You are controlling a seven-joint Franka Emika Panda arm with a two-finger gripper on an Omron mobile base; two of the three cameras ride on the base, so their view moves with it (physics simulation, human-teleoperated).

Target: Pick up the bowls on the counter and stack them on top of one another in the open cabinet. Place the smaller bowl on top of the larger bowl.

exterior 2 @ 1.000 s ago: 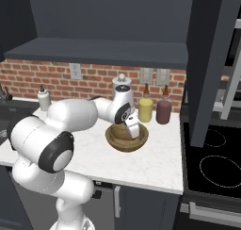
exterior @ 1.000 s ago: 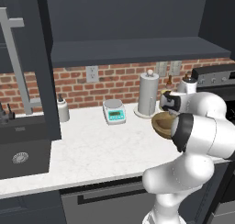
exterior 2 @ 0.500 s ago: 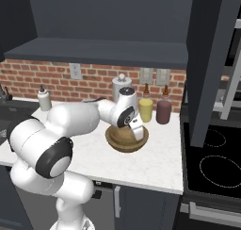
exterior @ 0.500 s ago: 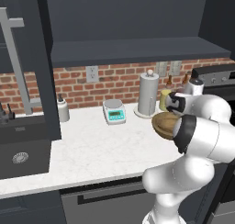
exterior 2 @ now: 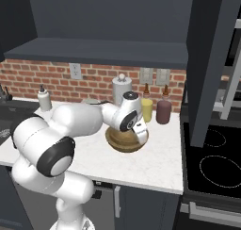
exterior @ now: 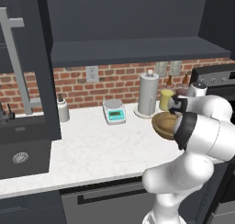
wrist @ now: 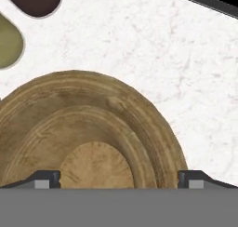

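One round brown wooden bowl (exterior 2: pixel 123 140) with a tan rim sits on the white marble counter (exterior 2: pixel 160 163), in front of the jars. I cannot tell whether it is the larger bowl or the smaller bowl; the other one is out of view. My gripper (exterior 2: pixel 140 133) hangs low over the bowl's right side, open, nothing between its fingers. In the hand view the bowl (wrist: pixel 93 128) lies close below the gripper (wrist: pixel 119 178), its flat base between the two spread fingertips. From the left base view the bowl (exterior: pixel 164 125) peeks out beside my arm. The cabinet's dark shelf (exterior 2: pixel 99 52) runs above the counter.
Behind the bowl stand a paper-towel holder (exterior 2: pixel 121 89), a yellow jar (exterior 2: pixel 147 110) and a maroon jar (exterior 2: pixel 163 112). A small scale (exterior: pixel 114 112) and a soap bottle (exterior: pixel 63 110) sit further left, near the sink (exterior: pixel 20 149). The stove (exterior 2: pixel 212 160) adjoins the counter's right end.
The hand has sunk a little closer to the bowl and shifted slightly toward its right side. The bowl has not moved and the jaws stay open.
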